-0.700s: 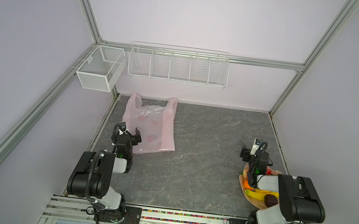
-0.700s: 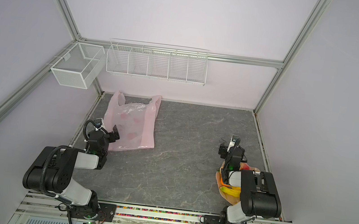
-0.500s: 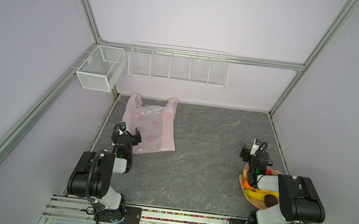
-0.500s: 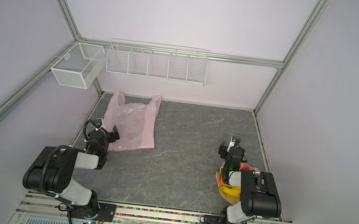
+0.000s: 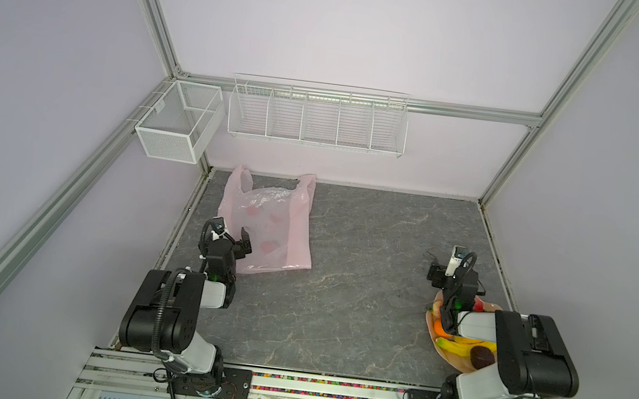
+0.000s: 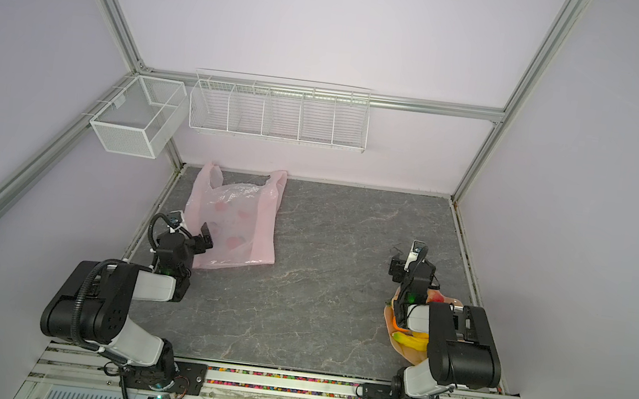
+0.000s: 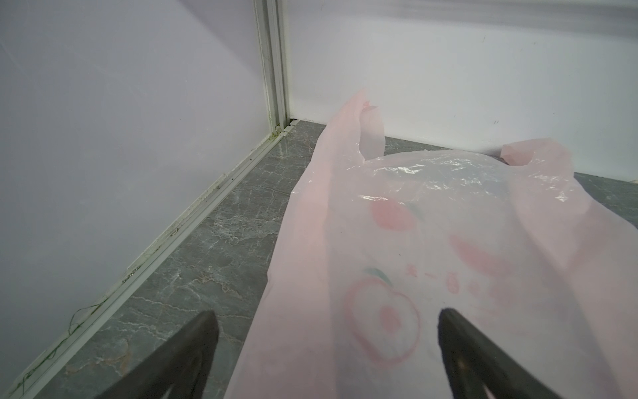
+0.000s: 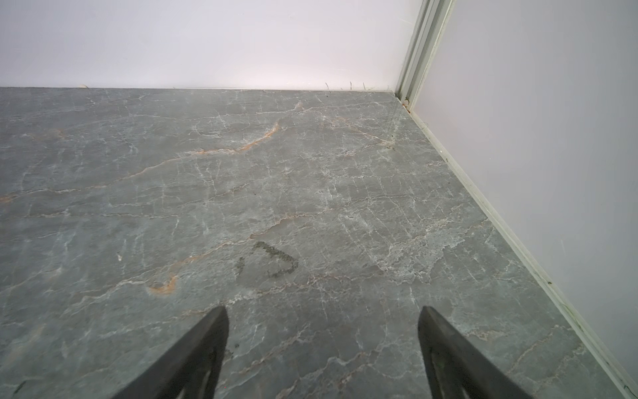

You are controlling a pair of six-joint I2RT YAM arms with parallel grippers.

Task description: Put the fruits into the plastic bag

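Note:
The pale-pink plastic bag [image 5: 268, 223] [image 6: 235, 219] lies flat at the back left of the grey table, its handle loops toward the back wall. My left gripper [image 5: 232, 235] [image 6: 192, 232] stands open over the bag's near left edge. In the left wrist view the bag [image 7: 431, 241] fills the space ahead of the left gripper [image 7: 326, 312], with nothing between the fingers. The fruits lie on a plate at the right: bananas [image 5: 462, 345] [image 6: 410, 340], an orange [image 5: 439, 327], a dark fruit [image 5: 482, 356] and a red-yellow fruit [image 5: 478, 303]. My right gripper [image 5: 454, 275] [image 8: 324, 309] is open over bare table just beyond them.
The peach plate [image 5: 452, 359] sits partly under my right arm, near the right wall. A white wire rack [image 5: 318, 114] and a mesh box [image 5: 177, 121] hang on the walls above the table. Wall rails border the table's left, back and right sides.

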